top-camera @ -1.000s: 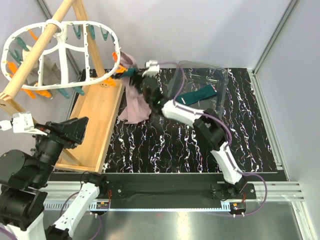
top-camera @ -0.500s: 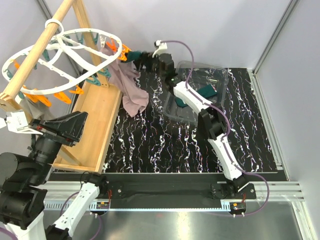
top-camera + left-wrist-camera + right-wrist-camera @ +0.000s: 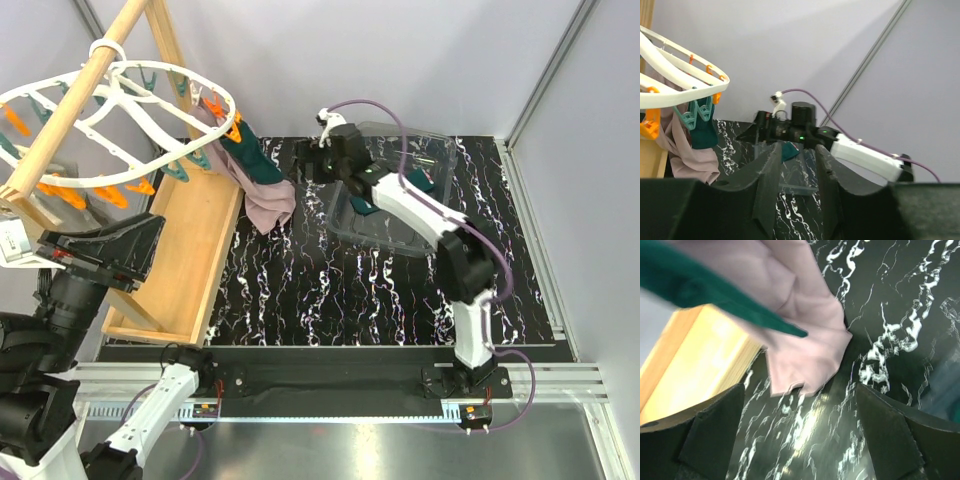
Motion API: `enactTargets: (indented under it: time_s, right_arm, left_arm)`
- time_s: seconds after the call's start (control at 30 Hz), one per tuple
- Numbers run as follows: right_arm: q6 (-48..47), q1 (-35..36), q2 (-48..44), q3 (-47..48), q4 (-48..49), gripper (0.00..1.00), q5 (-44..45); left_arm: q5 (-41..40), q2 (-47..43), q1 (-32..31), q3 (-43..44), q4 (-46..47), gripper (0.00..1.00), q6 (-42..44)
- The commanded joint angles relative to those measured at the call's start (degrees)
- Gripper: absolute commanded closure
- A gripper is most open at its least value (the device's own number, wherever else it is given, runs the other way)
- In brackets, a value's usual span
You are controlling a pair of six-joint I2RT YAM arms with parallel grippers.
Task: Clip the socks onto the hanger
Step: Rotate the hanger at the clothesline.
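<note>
The white oval hanger point(image 3: 120, 95) hangs from the wooden pole at the top left, with teal and orange pegs. One teal sock point(image 3: 252, 155) hangs from a peg on its right rim, in front of the mauve cloth point(image 3: 268, 203). It also shows in the left wrist view point(image 3: 702, 134) and the right wrist view point(image 3: 700, 290). My right gripper point(image 3: 303, 162) is open and empty just right of that sock, apart from it. The second sock point(image 3: 362, 206) lies in the clear bin, mostly hidden under my right arm. My left gripper point(image 3: 150, 245) is partly open and empty at the left, over the wooden base.
A wooden pole frame point(image 3: 75, 95) stands on a wooden base point(image 3: 195, 250) at the left. The clear plastic bin point(image 3: 440, 150) stands at the back middle of the black marbled mat point(image 3: 330, 290). The mauve cloth point(image 3: 800, 340) hangs down to the mat.
My right gripper has let go of the teal sock, which now hangs from a peg, and has drawn back to the right. The hanger has swung and tilted.
</note>
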Motion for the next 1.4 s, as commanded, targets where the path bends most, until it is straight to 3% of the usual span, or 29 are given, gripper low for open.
enactTargets:
  time_s: [0.0,0.13,0.2,0.33,0.5,0.63,0.73,0.9,1.37]
  right_arm:
    - [-0.46,1.12,-12.50,-6.86,1.31,0.04,-1.38]
    - [-2.57,7.61,-19.80,-13.63,2.27,0.09,-1.12]
    - [-2.48,12.18,-23.75,-16.01,5.96,0.16,-4.44]
    - [-1.09,19.04,-27.46,-21.81,25.07,0.22,-8.32]
    - [4.19,23.26,-19.56,-15.87,38.55,0.36,-14.21]
    - [3.24,26.16,-12.44,-9.00,42.44,0.50,-12.29]
    - [1.30,27.04,-8.13,-4.52,43.50,0.50,-10.62]
    - [-4.31,27.31,-3.65,0.93,42.63,0.33,-9.21]
    - [-11.53,27.22,-0.04,8.59,38.14,0.27,-5.70]
  left_arm:
    - [2.42,1.79,-0.11,2.00,1.47,0.65,-0.35]
    - [2.69,2.15,-0.20,4.81,-0.20,0.68,1.76]
    - [2.69,1.71,-0.11,5.25,0.14,0.69,2.29]
    - [1.46,0.04,-0.11,5.52,0.24,0.69,3.78]
    - [-0.21,-1.89,-0.11,6.22,-1.08,0.70,5.27]
    - [0.31,-2.77,-0.20,6.66,-1.09,0.69,5.19]
    - [0.49,-3.12,-0.20,6.75,-1.35,0.68,4.66]
    - [2.24,-3.74,-0.11,5.88,-0.65,0.67,2.12]
    - [3.21,-5.67,-0.11,1.13,1.20,0.67,0.79]
